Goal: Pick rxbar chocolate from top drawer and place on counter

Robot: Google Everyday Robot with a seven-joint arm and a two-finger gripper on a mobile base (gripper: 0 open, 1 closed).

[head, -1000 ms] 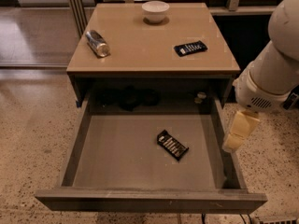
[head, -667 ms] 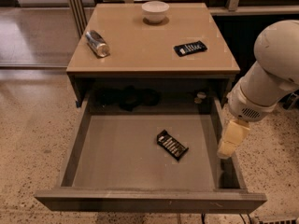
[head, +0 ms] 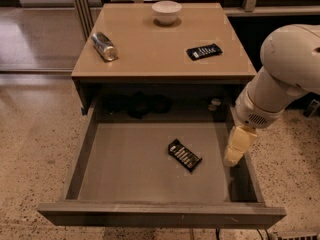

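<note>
The rxbar chocolate (head: pixel 184 155), a black bar with whitish lettering, lies flat and slanted on the grey floor of the open top drawer (head: pixel 125 169), right of the middle. My gripper (head: pixel 235 153) hangs from the white arm (head: pixel 285 79) over the drawer's right wall, pointing down. It is to the right of the bar and apart from it. The tan counter (head: pixel 150 49) lies above and behind the drawer.
On the counter are a white bowl (head: pixel 166 11) at the back, a silver can (head: pixel 104 46) lying on its side at the left, and a navy-tinted bar (head: pixel 204 51) at the right. Dark objects (head: pixel 140 104) sit in the drawer's shadowed back. Speckled floor surrounds the cabinet.
The arm has swung left and lower. The gripper has come from outside the drawer's right side to over its right wall, closer to the bar. The bar has not moved.
</note>
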